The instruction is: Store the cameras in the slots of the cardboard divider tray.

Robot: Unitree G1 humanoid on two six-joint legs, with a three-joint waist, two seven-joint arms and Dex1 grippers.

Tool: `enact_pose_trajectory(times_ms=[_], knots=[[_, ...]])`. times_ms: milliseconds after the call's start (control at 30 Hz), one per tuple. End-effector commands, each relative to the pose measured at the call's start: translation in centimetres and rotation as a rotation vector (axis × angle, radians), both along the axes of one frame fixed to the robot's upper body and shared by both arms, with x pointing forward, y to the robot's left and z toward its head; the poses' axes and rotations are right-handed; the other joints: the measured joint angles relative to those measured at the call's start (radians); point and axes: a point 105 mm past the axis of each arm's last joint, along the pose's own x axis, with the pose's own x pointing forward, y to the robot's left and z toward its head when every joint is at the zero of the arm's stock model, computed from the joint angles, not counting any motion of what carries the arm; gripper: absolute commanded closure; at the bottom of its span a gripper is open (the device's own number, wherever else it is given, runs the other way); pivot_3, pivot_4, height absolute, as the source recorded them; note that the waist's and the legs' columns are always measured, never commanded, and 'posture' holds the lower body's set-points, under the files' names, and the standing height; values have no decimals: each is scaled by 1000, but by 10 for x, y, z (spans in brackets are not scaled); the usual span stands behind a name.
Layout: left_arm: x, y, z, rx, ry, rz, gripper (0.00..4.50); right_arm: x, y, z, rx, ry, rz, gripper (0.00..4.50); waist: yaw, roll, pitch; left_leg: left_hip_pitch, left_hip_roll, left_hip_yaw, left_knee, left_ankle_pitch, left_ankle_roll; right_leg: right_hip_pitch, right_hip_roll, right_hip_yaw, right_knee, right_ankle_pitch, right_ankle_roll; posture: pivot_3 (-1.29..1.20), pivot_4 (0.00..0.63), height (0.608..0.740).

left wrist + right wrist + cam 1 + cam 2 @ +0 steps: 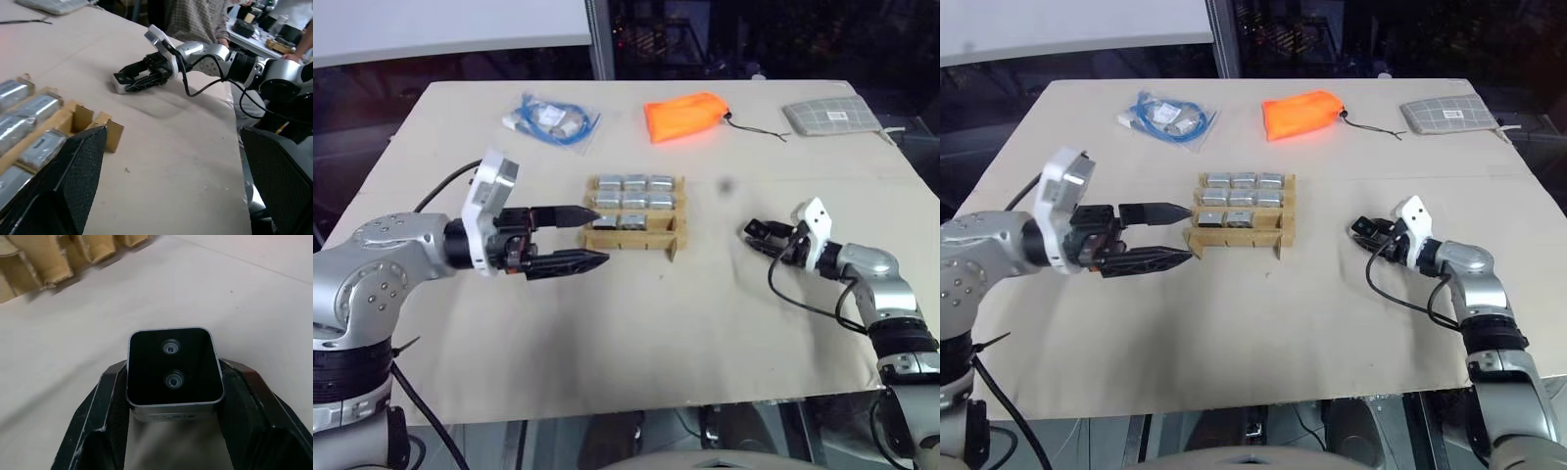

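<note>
On a pale table [636,333], seen from the head, a cardboard tray [634,217] sits near the middle with silver cameras [634,200] filling its two far rows and part of the third, the nearest slots bare. Left of it, the left gripper [590,236] hovers with its two black fingers spread apart and empty, their tips just beside the tray's near-left corner. To the right, well apart from the tray, the right gripper [756,234] lies low on the table, its fingers drawn in around a small block. Along the far edge lie a bag of blue cable [551,118], an orange pouch [685,116] and a grey checked pouch [830,116]. From the left wrist, the tray's corner [73,122] with its wrapped cameras [44,144] shows between the wide-open fingers [68,181], and across the table the right gripper [128,81] clasps a white-faced camera [119,82] resting on the surface; a person in a checked shirt [195,19] stands behind. From the right wrist, the fingers [105,411] press both sides of a camera [171,374] whose dark face shows two lenses, with the tray's [54,259] edge beyond.
</note>
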Motion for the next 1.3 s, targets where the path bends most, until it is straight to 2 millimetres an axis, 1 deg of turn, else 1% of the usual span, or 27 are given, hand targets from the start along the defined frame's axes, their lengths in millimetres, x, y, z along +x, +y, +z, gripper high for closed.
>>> enact_pose_trajectory(times_ms=[33,100,200,233,300,367,533,700,833,933,1033,1067,1133,1167,1200,1233,1300], knots=[[4,-11,-2,-59,52,-10,0,-5,5,33,-49,-170,19,2554,0,0,0,0,0,0,0,0,0,0,0,0,0,0,0,0,150,740],[7,-22,-10,-129,160,-25,0,-16,21,47,-135,-300,89,2554,0,0,0,0,0,0,0,0,0,0,0,0,0,0,0,0,150,740],[14,-32,-18,-203,279,-16,0,-32,50,68,-155,-454,175,2554,-2,1,0,0,0,-1,0,0,0,0,0,0,0,0,0,0,150,740],[15,-34,-19,-215,301,-12,0,-36,55,71,-159,-479,189,2554,-2,1,0,0,0,0,0,0,0,0,0,0,0,0,0,0,150,740],[14,-43,-21,-248,358,-46,0,-49,75,75,-230,-574,280,2554,-2,1,0,0,0,-1,0,0,-1,0,1,0,0,0,0,0,150,740],[15,-51,-19,-286,395,-71,0,-60,92,77,-284,-654,364,2554,-1,1,0,0,0,-1,0,0,-1,0,0,0,0,0,0,0,150,740],[17,-61,-20,-295,435,-93,0,-80,124,89,-276,-809,470,2554,0,0,0,0,0,-1,0,0,-1,0,0,0,0,0,0,0,150,740],[12,-64,-27,-262,456,-118,0,-87,141,99,-270,-915,508,2554,0,0,0,0,0,-1,0,1,-2,0,0,-1,0,0,0,0,150,740],[13,-65,-28,-257,457,-118,0,-92,150,109,-251,-974,527,2554,0,0,0,0,0,-1,0,1,-2,0,0,-1,0,0,0,0,150,740],[14,-65,-28,-263,457,-115,0,-94,153,112,-246,-986,540,2554,1,0,0,0,0,-1,0,1,-2,0,0,-1,0,0,0,0,150,740],[14,-65,-27,-268,458,-114,0,-94,151,109,-252,-975,543,2554,1,0,0,0,0,-1,0,1,-2,0,0,-1,0,0,0,0,150,740],[14,-65,-28,-269,456,-111,525,-94,151,108,-253,-972,542,2554,0,0,0,0,0,-1,0,1,-2,0,0,-1,0,0,0,0,150,740],[16,-63,-28,-270,452,-99,1081,-94,150,107,-255,-969,541,2554,0,0,0,0,0,-1,0,1,-2,0,0,-1,0,0,0,0,150,740],[17,-62,-27,-272,450,-95,1659,-94,150,107,-255,-968,540,2554,0,0,0,0,0,-1,0,1,-2,0,0,-1,0,0,0,0,150,740],[17,-62,-27,-273,448,-93,2032,-94,150,107,-255,-968,540,2554,0,0,0,0,0,-1,0,1,-2,0,0,-1,0,0,0,0,150,740],[19,-61,-27,-275,444,-88,2617,-93,150,108,-252,-965,539,2554,0,0,0,0,0,-1,0,1,-2,0,0,-1,0,0,0,0,150,740],[21,-60,-26,-277,438,-82,3446,-93,149,108,-249,-961,537,2554,1,0,1,0,-1,-1,0,1,-2,0,0,-1,0,0,0,0,150,740]])
